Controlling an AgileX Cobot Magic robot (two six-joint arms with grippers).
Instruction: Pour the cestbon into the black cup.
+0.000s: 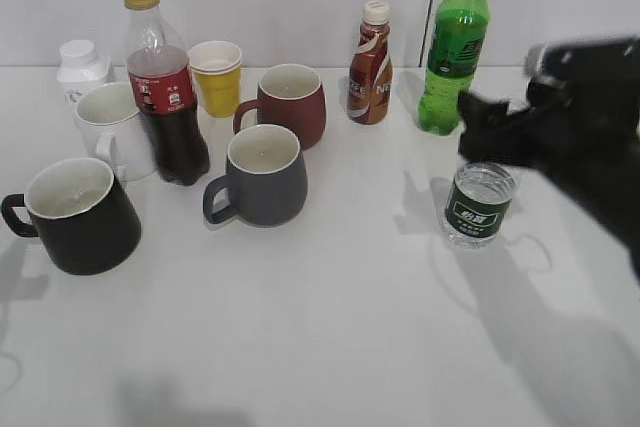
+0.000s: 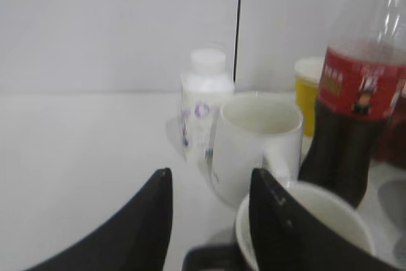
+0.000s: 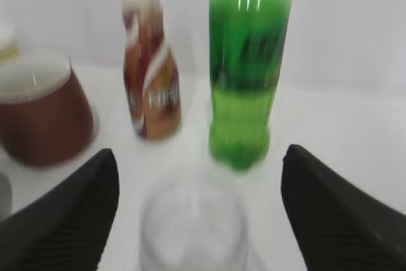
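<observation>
We hold our right gripper [image 3: 200, 211] wide apart over the water bottle [image 1: 480, 205] near the bench's right edge. Our left gripper [image 2: 211, 217] is apart by the black cup [image 1: 78, 215], near the left edge.

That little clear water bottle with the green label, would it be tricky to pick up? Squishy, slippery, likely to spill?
Probably a bit squishy: the cestbon looks like thin ribbed clear plastic, so a hard squeeze may dent it. It has no cap on, so a tilt or a squeeze could spill water. It is short and wide, so it likely stands steady. The open right gripper straddles it.
</observation>
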